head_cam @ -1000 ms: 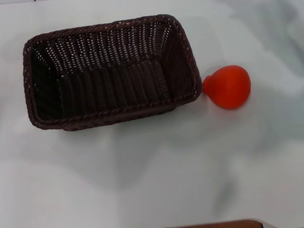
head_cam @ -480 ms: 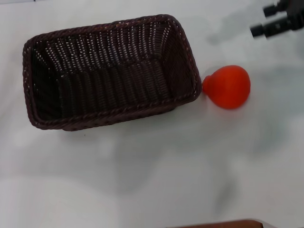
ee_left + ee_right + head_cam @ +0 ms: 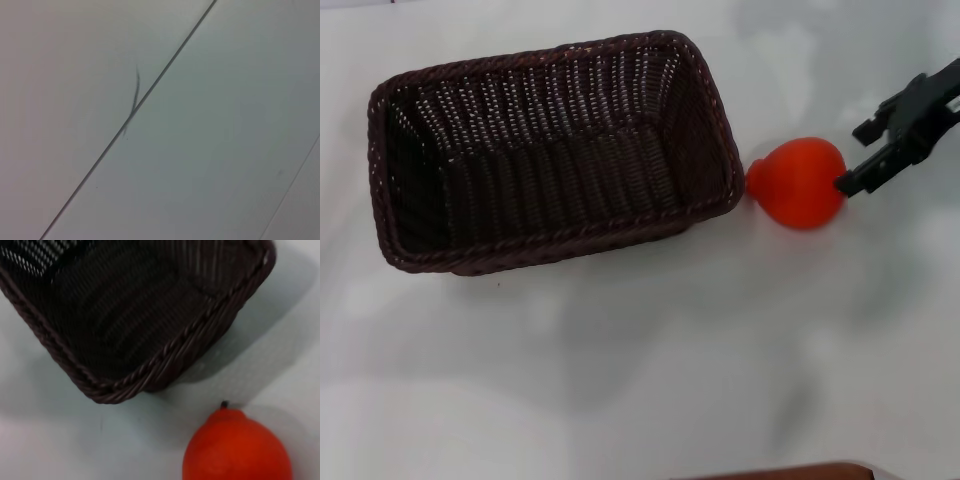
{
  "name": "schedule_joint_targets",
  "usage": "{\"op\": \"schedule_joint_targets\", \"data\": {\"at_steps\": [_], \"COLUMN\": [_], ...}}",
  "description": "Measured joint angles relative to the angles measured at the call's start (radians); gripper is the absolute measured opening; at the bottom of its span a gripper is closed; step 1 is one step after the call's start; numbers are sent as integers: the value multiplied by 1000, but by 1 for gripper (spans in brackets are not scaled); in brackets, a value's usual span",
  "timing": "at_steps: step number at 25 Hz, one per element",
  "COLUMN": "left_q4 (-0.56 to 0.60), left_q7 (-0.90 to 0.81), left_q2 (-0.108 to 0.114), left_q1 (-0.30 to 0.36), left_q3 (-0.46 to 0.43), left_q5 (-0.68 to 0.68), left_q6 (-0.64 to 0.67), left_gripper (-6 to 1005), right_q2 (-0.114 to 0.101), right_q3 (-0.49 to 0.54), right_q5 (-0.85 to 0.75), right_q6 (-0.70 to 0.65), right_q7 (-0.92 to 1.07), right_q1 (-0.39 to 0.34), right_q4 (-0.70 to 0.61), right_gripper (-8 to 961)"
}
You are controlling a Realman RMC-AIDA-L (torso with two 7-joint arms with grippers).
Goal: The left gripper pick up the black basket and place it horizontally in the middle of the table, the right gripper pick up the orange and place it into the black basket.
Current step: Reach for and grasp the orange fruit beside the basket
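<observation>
The black basket lies lengthwise on the white table, left of centre in the head view, and nothing is in it. The orange rests on the table just off the basket's right end, with its neck toward the basket. My right gripper has come in from the right edge. Its black fingers are open, and the nearer fingertip is at the orange's right side. The right wrist view shows the basket's corner and the orange with its dark stem. My left gripper is out of view.
A brown strip shows at the bottom edge of the head view. The left wrist view shows only a pale flat surface crossed by a thin dark line.
My right gripper entered from the upper right and moved down toward the orange, and it now reaches the orange's right side. The basket and the orange have not moved.
</observation>
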Motion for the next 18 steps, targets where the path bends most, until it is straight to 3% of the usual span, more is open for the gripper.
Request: {"op": "schedule_joint_targets", "data": {"at_steps": [8, 12, 18], "left_q4": [10, 12, 14], "left_q7": [1, 1, 1], "left_q2": [-2, -2, -2], "left_q1": [-1, -2, -3], "left_q3": [0, 0, 1], "left_q5": [-8, -8, -8], "left_q6": [-3, -3, -3], "left_gripper": [901, 901, 901], "right_q2": [77, 97, 99], "right_q3": [-15, -15, -2], "right_q5": [-76, -110, -81], "right_q6": [-152, -202, -205], "right_q7": [-37, -38, -49], "right_q1": [43, 56, 55], "right_q4": [-137, -167, -165], "right_gripper": [924, 724, 508]}}
